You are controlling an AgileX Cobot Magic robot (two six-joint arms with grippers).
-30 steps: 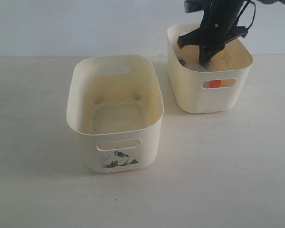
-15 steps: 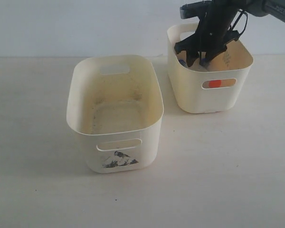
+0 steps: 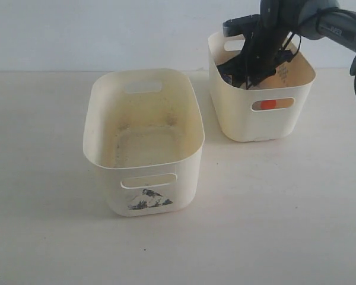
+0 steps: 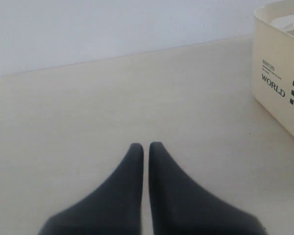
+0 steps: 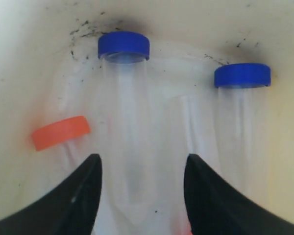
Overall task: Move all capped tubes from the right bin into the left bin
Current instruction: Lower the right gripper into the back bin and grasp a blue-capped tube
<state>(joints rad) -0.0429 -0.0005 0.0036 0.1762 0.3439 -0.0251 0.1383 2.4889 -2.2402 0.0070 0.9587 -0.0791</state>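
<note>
cream right bin [image 5: 19, 58] floor: open right tool [image 5: 143, 157] straddles lengthwise blue-capped tube [image 5: 123, 122], cap pointing away.

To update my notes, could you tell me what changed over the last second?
The right pincer opened its jaws and dipped deeper into the right bin, now straddling a blue-capped tube without gripping it. Both bins stayed put; the left bin still holds no tubes.

At least four clear plastic capped tubes [image 5: 123, 98] crowd the floor of the cream plastic right bin [image 3: 243, 122], its walls hemming the black right gripper [image 5: 143, 157]; outside it, pale tabletop [image 3: 255, 196] lies open.
</note>
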